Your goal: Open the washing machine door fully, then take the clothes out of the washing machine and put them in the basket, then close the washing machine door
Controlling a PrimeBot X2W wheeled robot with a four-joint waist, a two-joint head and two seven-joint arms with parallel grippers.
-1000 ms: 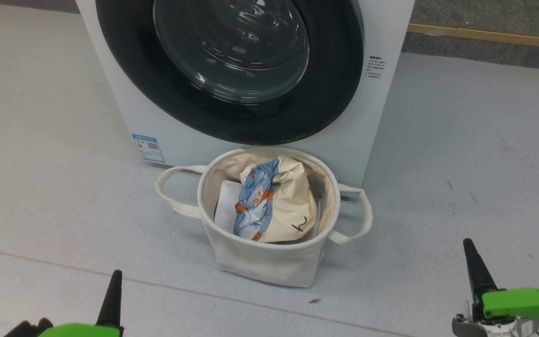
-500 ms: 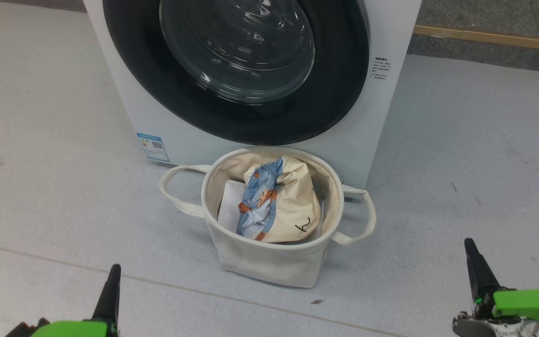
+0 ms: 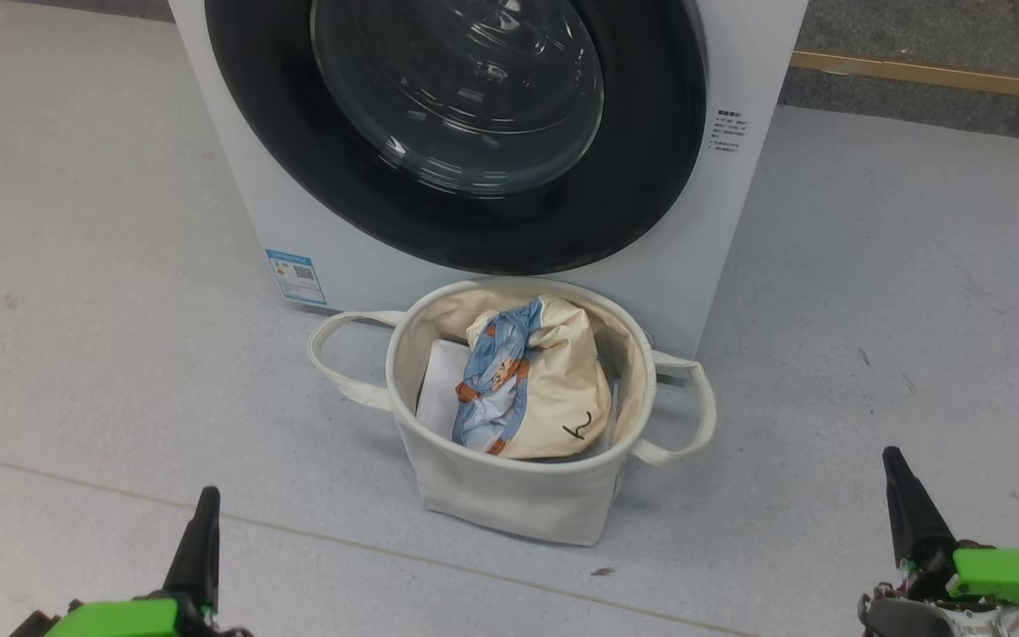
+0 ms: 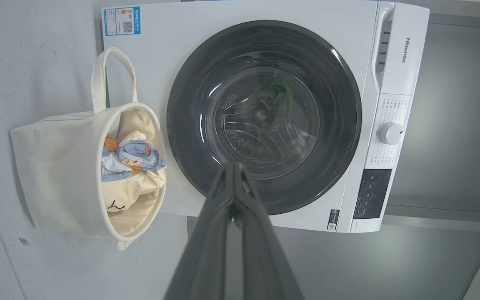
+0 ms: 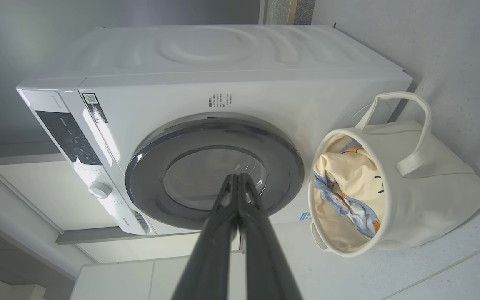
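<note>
Nearest the camera, at the bottom corners of the head view, the left gripper (image 3: pixel 205 506) and the right gripper (image 3: pixel 893 464) are seen low over the pale grey floor (image 3: pixel 76 372). On each, the two dark fingers are pressed together into a single point with nothing caught between them, and the same clenched, empty state is shown in both wrist views. Both are held well apart from the basket (image 3: pixel 509 500), which is stood on the floor between and beyond them, its two loop handles spread to either side. Inside it the clothes (image 3: pixel 538 389) are heaped: a cream garment (image 3: pixel 567 385) with a small black mark, a light blue garment (image 3: pixel 494 367) with orange-brown figures bunched against its left side, and a flat white sheet (image 3: pixel 439 389) tucked beneath at the left. Just behind the basket the washing machine (image 3: pixel 297 203) is set, with a small blue-white label (image 3: pixel 295 276) carried low on its white front. The washing machine door (image 3: pixel 651 177) is seen shut flat against that front, its clear glass bowl ringed by glossy black. Farthest off, a yellow strip (image 3: pixel 934 72) is laid along the floor's edge.
</note>
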